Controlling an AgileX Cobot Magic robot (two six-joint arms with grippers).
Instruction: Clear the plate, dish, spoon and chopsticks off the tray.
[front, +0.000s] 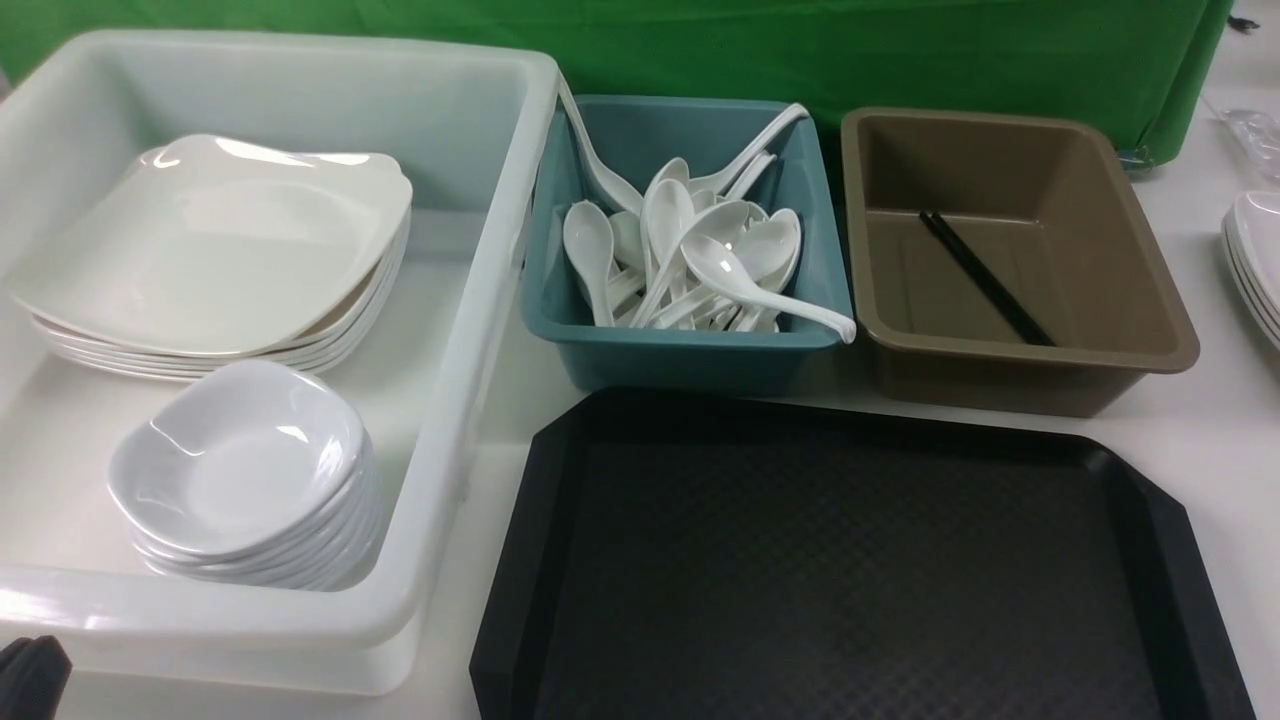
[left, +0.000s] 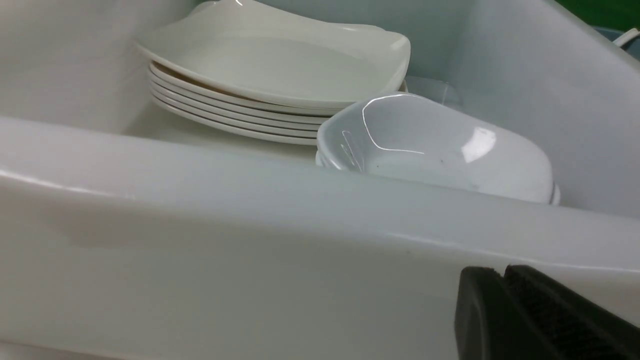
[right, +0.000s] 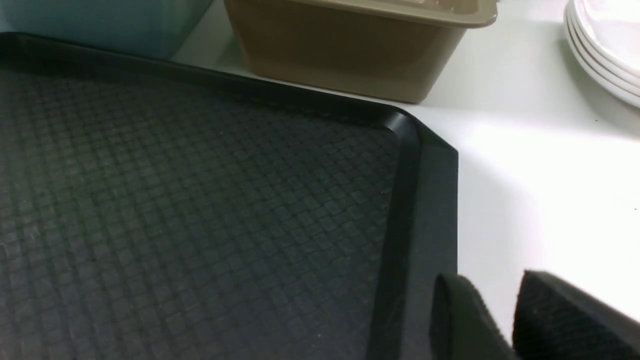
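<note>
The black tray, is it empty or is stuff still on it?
Empty. The black tray shows only bare textured surface in the front view; the chopsticks lie in the brown tub.

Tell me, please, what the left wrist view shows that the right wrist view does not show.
Only the left wrist view: the white tub, the stack of large plates, the small dishes and the shut left gripper.
Only the right wrist view: the black tray, bare, the brown tub, and the right gripper with a gap between its fingers.
Both share: nothing is held.
</note>
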